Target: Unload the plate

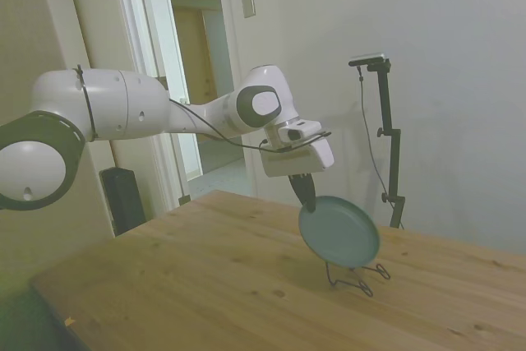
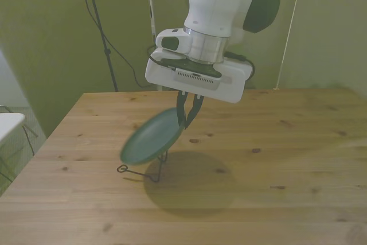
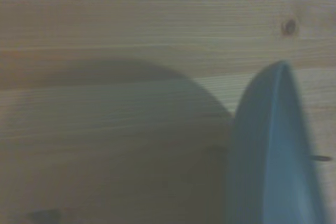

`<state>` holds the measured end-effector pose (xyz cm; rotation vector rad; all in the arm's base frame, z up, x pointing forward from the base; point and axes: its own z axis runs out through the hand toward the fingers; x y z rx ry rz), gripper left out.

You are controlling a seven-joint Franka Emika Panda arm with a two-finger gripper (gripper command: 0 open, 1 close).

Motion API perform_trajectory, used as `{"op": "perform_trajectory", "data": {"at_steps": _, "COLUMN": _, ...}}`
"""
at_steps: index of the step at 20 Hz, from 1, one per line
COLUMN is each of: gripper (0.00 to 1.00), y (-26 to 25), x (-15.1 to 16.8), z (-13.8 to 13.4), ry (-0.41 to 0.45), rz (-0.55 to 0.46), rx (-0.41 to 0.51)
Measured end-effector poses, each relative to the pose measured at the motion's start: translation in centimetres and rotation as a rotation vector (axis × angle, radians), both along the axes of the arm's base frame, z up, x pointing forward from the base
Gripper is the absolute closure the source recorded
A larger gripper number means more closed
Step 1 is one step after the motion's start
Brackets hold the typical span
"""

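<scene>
The gripper [image 1: 306, 200] hung just right of the side view's centre, its dark fingers [image 2: 182, 113] drawn close together and pinching the upper rim of the plate [image 1: 339, 232]. The plate sat a little below and right of the frame's middle there, tilted on edge with its grey-teal face turned partly upward, over the thin dark wire stand [image 1: 355, 275]; whether its lower rim touched the wire could not be told. In the front view the plate [image 2: 152, 137] lay left of centre, slanting down toward the front view's left and slightly blurred, with the wire stand [image 2: 148, 170] showing beneath it and a wide round shadow spread on the wooden table [image 2: 298, 159] below. The gripper [image 2: 188, 120] there sat near the frame's middle, under the white arm [image 2: 215, 4] that filled the upper centre. The wrist view showed the plate [image 3: 268, 156] edge-on and out of focus against the table's [image 3: 131, 24] pale planks.
</scene>
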<state>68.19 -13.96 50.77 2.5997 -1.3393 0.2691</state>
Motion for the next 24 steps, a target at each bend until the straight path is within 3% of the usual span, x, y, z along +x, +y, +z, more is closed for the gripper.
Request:
{"op": "perform_trajectory", "data": {"at_steps": 11, "gripper": 1.0, "y": -0.4, "x": -0.6, "z": 1.9, "ry": -0.039, "rz": 0.0, "rx": 0.003}}
{"op": "perform_trajectory", "data": {"at_steps": 17, "gripper": 1.0, "y": 1.0, "x": -1.5, "z": 6.3, "ry": -0.097, "rz": 0.023, "rx": 0.044}}
{"op": "perform_trajectory", "data": {"at_steps": 24, "gripper": 1.0, "y": 7.8, "x": -2.4, "z": 10.9, "ry": -0.143, "rz": 0.118, "rx": 0.111}}
